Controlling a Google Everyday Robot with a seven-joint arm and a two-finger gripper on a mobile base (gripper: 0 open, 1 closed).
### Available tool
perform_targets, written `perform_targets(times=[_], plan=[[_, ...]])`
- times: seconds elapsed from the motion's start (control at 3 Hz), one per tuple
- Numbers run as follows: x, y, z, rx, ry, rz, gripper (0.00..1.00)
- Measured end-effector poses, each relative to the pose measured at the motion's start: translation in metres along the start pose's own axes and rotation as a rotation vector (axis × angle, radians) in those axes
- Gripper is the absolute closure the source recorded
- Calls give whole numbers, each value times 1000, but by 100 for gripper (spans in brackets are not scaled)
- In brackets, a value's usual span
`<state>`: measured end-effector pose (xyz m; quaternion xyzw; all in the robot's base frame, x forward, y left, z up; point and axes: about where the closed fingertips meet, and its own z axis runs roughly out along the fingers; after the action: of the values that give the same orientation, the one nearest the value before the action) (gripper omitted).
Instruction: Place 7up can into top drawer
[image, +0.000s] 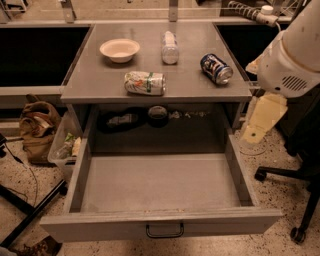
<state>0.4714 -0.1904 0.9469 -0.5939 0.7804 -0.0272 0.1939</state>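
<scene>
The 7up can (145, 83) lies on its side near the front edge of the grey tabletop (95, 82); it is whitish with green print. Below it the top drawer (160, 224) is pulled fully open, and its inside shows a few dark things at the back; a dark pull handle (165, 231) sits at the centre of the front panel. My white arm comes in at the right edge, and my gripper (260, 122) hangs beside the table's right side, well apart from the can and holding nothing I can see.
On the tabletop are a white bowl (119, 49), a clear bottle on its side (170, 47) and a dark blue can (216, 68). Dark clutter (158, 113) sits inside the drawer, at its back. A brown bag (37, 127) is on the left, an office chair base (300, 175) on the right.
</scene>
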Motion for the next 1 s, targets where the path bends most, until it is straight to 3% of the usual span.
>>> perform_targets(times=[0.67,1.0], plan=[[-42,-54,94,136,5,63,0],[-42,-54,94,136,5,63,0]])
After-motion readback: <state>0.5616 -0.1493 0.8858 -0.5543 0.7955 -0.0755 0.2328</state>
